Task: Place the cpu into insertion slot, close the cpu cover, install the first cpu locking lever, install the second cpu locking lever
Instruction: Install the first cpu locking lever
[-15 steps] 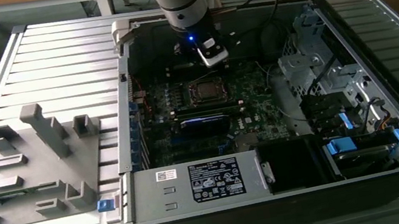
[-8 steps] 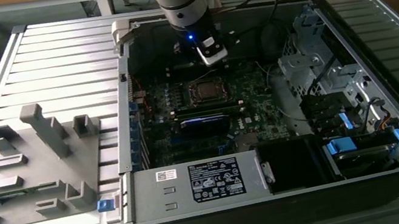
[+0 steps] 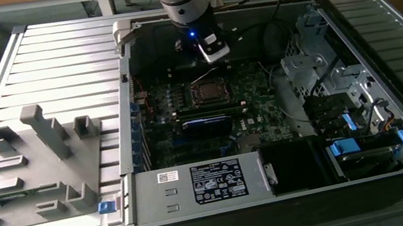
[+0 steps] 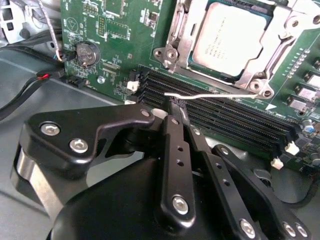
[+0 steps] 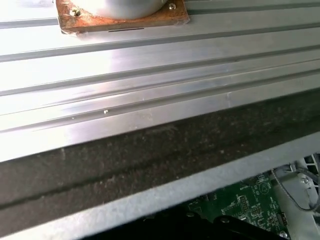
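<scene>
The cpu [image 4: 232, 40] lies flat in the insertion slot [image 3: 206, 91] on the green board, its silvery top showing through the window of the cpu cover [image 4: 281, 44]. The cover lies down over it. A thin silvery locking lever [image 4: 210, 95] stands up off the board along the socket's side, seen as a pale line in the exterior view [image 3: 204, 77]. My gripper [image 4: 175, 105] is shut, its black fingertips meeting right at the lever's free end and touching it. In the exterior view the gripper [image 3: 210, 55] hangs inside the open case, just behind the socket.
Long black memory slots [image 4: 225, 117] run beside the socket, and a coin battery [image 4: 86, 52] and black cables [image 4: 30, 85] lie near it. The case holds a power supply [image 3: 197, 185] and a drive cage [image 3: 328, 75]. A grey fixture [image 3: 29, 168] stands on the ribbed metal table [image 5: 150, 75].
</scene>
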Robot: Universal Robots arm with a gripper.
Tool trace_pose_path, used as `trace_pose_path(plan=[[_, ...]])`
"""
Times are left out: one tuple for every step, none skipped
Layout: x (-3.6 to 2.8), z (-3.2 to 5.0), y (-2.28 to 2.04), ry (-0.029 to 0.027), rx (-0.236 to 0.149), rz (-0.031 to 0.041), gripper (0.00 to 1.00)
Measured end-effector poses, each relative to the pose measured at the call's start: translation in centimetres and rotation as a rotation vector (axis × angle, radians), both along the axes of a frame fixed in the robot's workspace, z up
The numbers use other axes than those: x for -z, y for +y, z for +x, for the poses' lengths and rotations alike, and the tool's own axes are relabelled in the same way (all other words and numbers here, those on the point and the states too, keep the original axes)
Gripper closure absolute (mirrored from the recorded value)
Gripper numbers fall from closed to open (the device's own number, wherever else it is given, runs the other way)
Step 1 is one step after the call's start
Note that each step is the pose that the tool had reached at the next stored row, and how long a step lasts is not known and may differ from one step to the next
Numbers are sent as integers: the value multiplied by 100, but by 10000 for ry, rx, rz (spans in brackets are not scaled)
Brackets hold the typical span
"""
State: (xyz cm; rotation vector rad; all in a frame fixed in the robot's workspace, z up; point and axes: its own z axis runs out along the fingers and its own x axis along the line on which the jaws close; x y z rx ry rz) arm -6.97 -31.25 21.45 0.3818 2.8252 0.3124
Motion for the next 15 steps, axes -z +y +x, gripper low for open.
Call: trace_pose_path(plan=[[-8, 0, 0, 0, 2, 0, 89], [-16, 0, 0, 0, 4, 1, 89], [-24, 0, 0, -1, 5, 3, 89], [-32, 0, 0, 0, 7, 6, 89], [-41, 0, 0, -1, 9, 8, 89], [-50, 0, 0, 0, 11, 10, 89], [-61, 0, 0, 0, 14, 11, 89], [-71, 0, 0, 0, 16, 13, 89], [-82, 0, 0, 0, 17, 16, 89], [-92, 0, 0, 0, 19, 20, 89], [-102, 0, 0, 0, 21, 22, 89], [-111, 0, 0, 0, 23, 27, 89], [-121, 0, 0, 0, 24, 30, 89], [-130, 0, 0, 0, 25, 32, 89], [-138, 0, 0, -1, 27, 35, 89]])
